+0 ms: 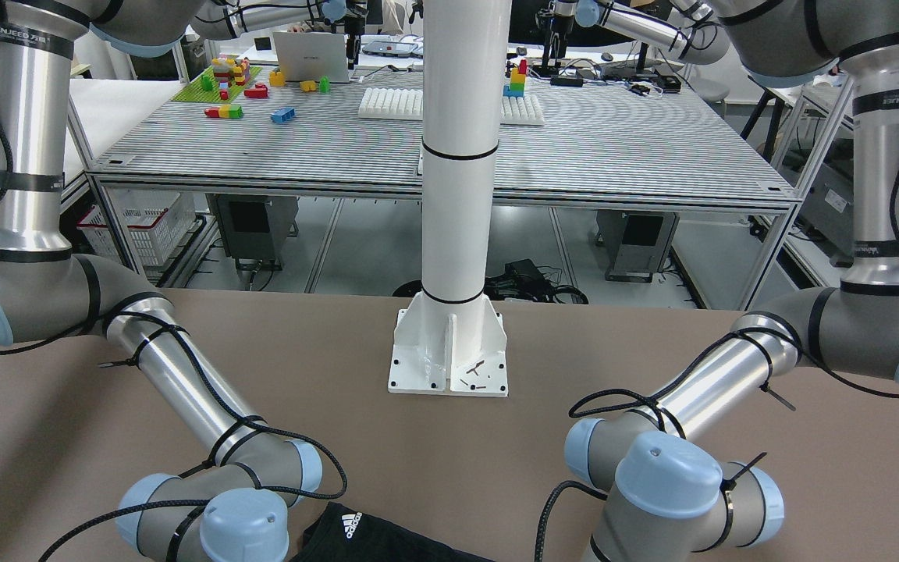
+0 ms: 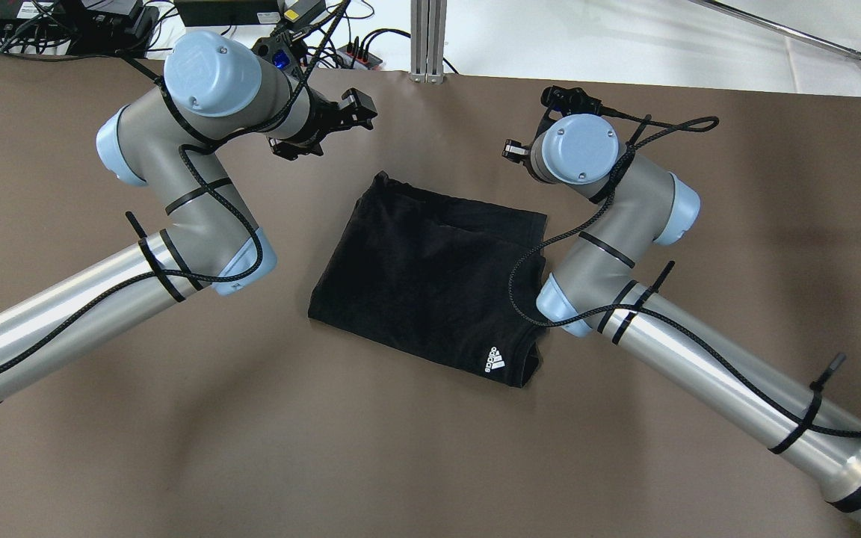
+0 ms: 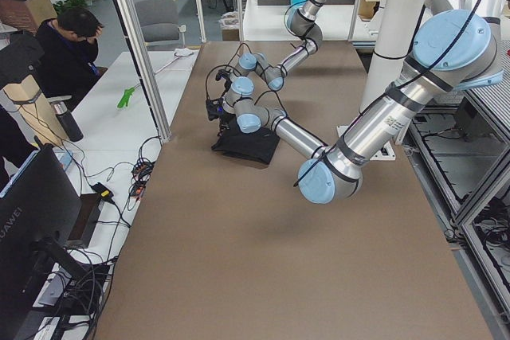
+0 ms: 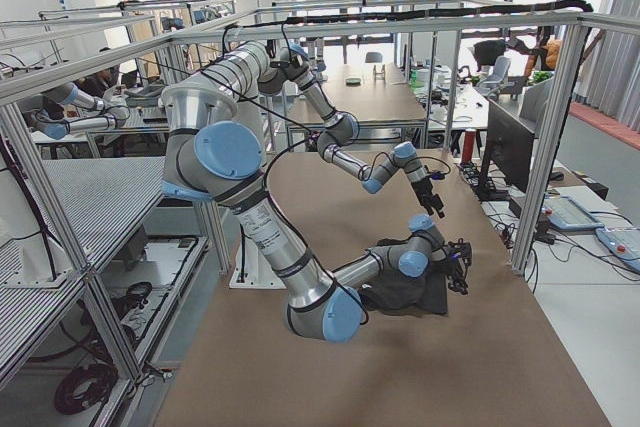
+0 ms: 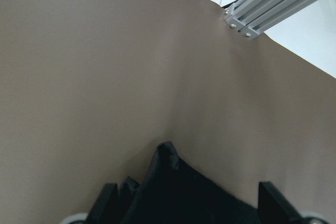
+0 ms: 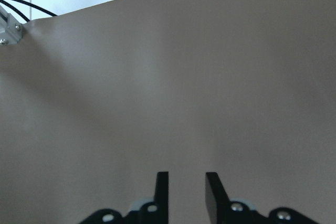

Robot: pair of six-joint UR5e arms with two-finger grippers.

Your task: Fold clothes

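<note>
The clothes are one black garment (image 2: pixel 430 276), folded into a rough rectangle in the middle of the brown table, with a white three-stripe logo (image 2: pixel 494 361) at its near right corner. The front view shows only its logo corner (image 1: pixel 371 538). My left gripper (image 2: pixel 348 116) hovers off the garment's far left corner. In the left wrist view that gripper (image 5: pixel 189 200) is wide open, and the corner of the garment (image 5: pixel 176 182) lies below, between the fingers. My right gripper (image 2: pixel 516 152) sits beyond the far right corner. Its fingers (image 6: pixel 161 192) stand a narrow gap apart over bare table, holding nothing.
The white column base (image 1: pixel 449 355) is bolted to the table on the robot's side. An aluminium post (image 2: pixel 428 37) and cables with power strips (image 2: pixel 102 19) line the far edge. A person (image 3: pixel 68 45) sits beyond that edge. My right forearm (image 2: pixel 699 373) passes close over the logo corner.
</note>
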